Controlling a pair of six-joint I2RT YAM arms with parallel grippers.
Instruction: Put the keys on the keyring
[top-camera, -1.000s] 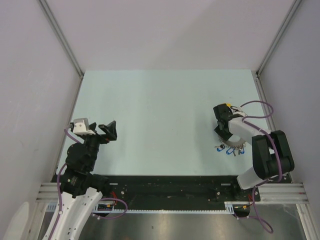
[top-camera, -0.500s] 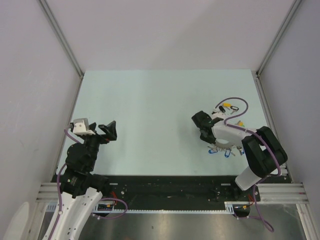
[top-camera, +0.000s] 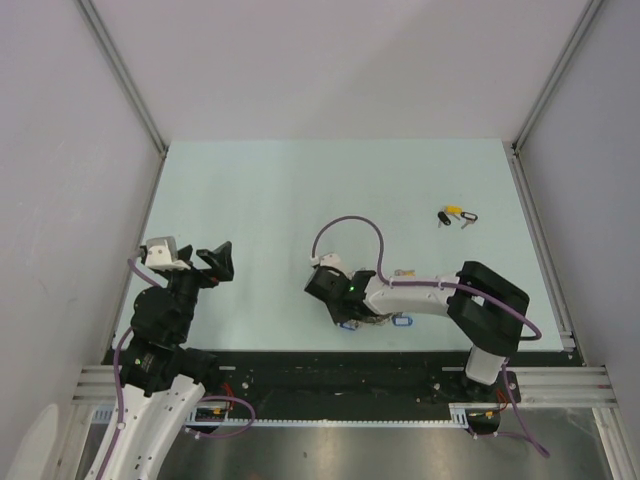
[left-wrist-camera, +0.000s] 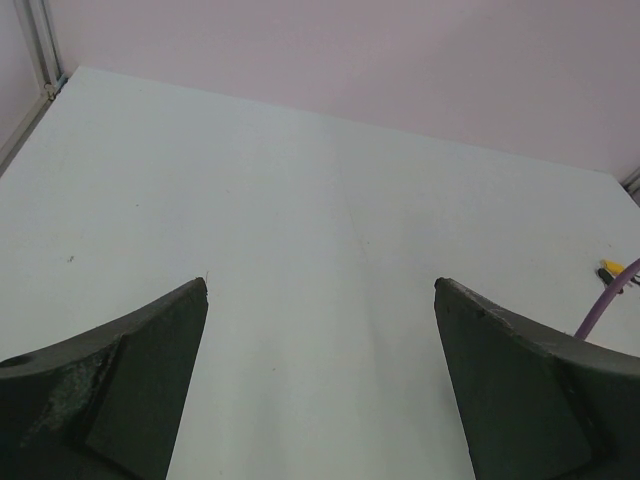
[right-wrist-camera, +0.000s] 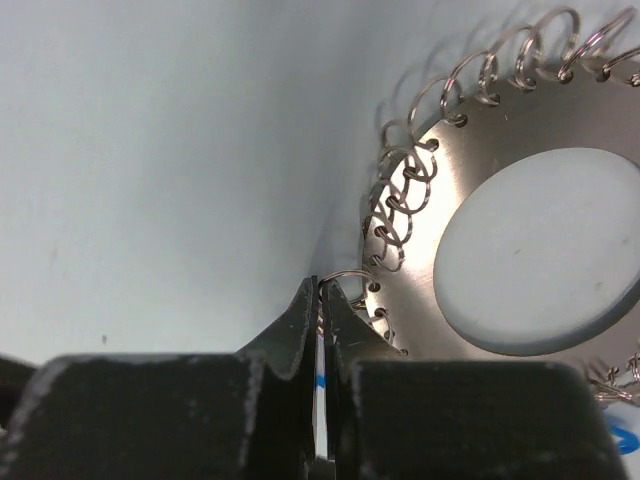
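The keys (top-camera: 455, 216), two black-tagged and one yellow-tagged, lie loose at the back right of the table. The yellow one also shows at the right edge of the left wrist view (left-wrist-camera: 607, 270). The keyring (top-camera: 362, 320) lies near the front middle, mostly hidden under my right arm, with a blue tag (top-camera: 401, 321) sticking out. In the right wrist view it is a metal disc (right-wrist-camera: 440, 190) rimmed with small wire rings. My right gripper (top-camera: 333, 290) (right-wrist-camera: 321, 290) is shut on a small wire ring of the keyring. My left gripper (top-camera: 215, 262) (left-wrist-camera: 320, 290) is open, empty and raised at the left.
White walls with metal posts enclose the pale table (top-camera: 300, 200) on three sides. A purple cable (top-camera: 350, 228) loops above my right wrist. The black front rail (top-camera: 330, 365) runs just in front of the keyring.
My right arm has swung left from the right side to the front middle, dragging the keyring with it. The three loose keys are now uncovered. The left arm has not moved.
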